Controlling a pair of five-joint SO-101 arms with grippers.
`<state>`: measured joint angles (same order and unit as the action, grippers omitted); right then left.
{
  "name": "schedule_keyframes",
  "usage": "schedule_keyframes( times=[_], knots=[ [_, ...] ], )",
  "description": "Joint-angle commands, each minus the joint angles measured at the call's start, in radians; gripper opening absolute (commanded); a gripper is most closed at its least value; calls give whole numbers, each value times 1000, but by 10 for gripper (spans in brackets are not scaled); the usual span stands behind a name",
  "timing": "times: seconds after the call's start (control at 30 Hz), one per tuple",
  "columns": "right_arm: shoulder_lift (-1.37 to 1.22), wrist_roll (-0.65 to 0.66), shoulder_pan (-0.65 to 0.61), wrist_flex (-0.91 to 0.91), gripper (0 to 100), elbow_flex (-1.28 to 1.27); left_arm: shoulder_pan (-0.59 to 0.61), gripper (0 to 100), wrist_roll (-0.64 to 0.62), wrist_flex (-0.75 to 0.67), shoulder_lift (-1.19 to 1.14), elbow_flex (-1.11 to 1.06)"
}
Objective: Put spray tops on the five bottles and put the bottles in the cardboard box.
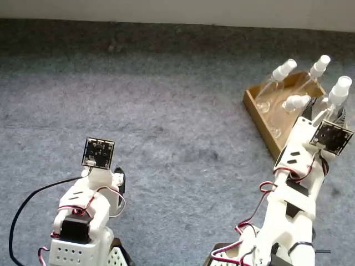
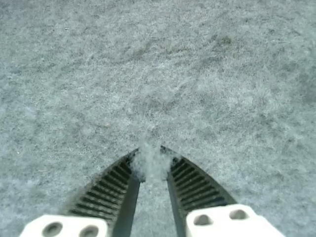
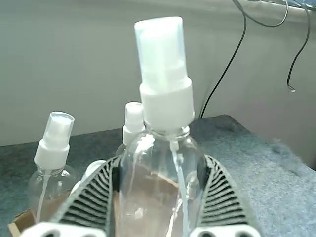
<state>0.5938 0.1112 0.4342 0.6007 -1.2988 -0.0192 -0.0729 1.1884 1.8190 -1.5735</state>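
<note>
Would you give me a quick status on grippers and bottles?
Left gripper shut, empty, over grey mat. Right gripper shut on capped spray bottle at the cardboard box. Three capped bottles inside. Nothing blocking.

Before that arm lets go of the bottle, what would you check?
1. Right gripper clamped around the held bottle: ok.
2. Spray top seated on the held bottle: ok.
3. Held bottle's base inside the cardboard box: cannot tell.
4. Three other bottles in the box have tops: ok.
5. All five bottles accounted for: cannot tell, four visible.
6. Left gripper empty, away from the box: ok.
</note>
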Motion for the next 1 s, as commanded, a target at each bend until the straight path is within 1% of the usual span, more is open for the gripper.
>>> schedule_keyframes(
  times=[0.0, 0.2, 0.37, 0.73, 0.97],
  knots=[
    [-50, -6, -1, 82, 40, -25, 8, 7, -5, -5, 7, 5],
    [-140, -6, -47, 177, 40, -71, 8, 7, -5, -5, 7, 5],
    [-220, -6, -50, 219, 40, -77, 8, 7, -5, -5, 7, 5],
    [-369, 0, -44, 225, 40, -77, 8, 8, -5, -5, 7, 5],
    [-367, 6, -44, 225, 40, -68, 7, 9, -5, -6, 7, -8]
  ],
)
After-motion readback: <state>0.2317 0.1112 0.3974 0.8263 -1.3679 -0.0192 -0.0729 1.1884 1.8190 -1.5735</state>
